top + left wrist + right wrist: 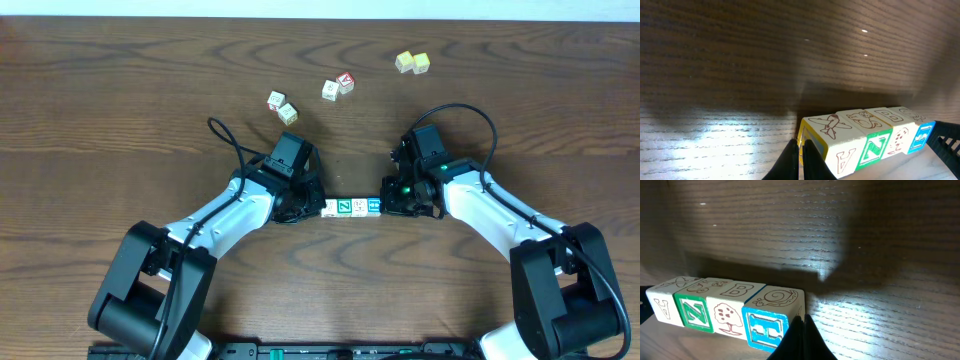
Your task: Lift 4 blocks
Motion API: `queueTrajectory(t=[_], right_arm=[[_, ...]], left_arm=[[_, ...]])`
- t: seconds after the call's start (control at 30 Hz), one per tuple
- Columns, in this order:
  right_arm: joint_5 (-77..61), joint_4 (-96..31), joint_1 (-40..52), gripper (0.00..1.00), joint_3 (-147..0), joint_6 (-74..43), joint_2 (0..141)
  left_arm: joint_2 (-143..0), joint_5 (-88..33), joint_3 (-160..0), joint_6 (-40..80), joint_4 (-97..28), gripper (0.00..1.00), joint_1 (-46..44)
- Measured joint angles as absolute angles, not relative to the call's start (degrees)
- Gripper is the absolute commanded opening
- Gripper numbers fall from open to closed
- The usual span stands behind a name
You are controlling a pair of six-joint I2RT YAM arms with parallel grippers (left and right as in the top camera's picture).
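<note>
At the tabletop's (120,120) middle, four alphabet blocks (725,311) form one row (A, N, tree, blue). The left hand (800,160) and right hand (801,337), both closed tight and empty, press its opposite ends.

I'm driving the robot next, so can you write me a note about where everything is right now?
Left fingers: shut, tips against the row's A block.
Right fingers: shut, tips against the blue-faced block at the other end.
Four blocks: one tight row, squeezed between both arms.
Done: row lined up and pinched.
Left: raise both arms together. I can't tell if the row is off the table yet.
Six loose cubes lie farther back.
</note>
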State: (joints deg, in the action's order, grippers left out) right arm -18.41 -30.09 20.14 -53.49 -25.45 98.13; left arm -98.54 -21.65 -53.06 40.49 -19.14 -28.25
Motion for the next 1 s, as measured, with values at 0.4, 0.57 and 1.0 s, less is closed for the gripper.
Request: queueTrajectory(t=[0.4, 0.57, 1.0], right_arm=[[-18.4, -30.0, 20.9, 0.01, -53.5, -25.5, 98.1], [-18.3, -29.8, 20.9, 0.01, -53.4, -25.5, 98.1], [-15.4, -32.6, 22.5, 0.02, -53.1, -25.5, 98.1]], left_arm=[[-101.9, -21.0, -53.1, 40.5, -18.9, 0.07, -28.3], [-101.9, -20.9, -53.1, 40.5, -18.9, 0.07, -28.3], [-101.9, -18.5, -53.4, 40.4, -19.7, 0.07, -29.5]])
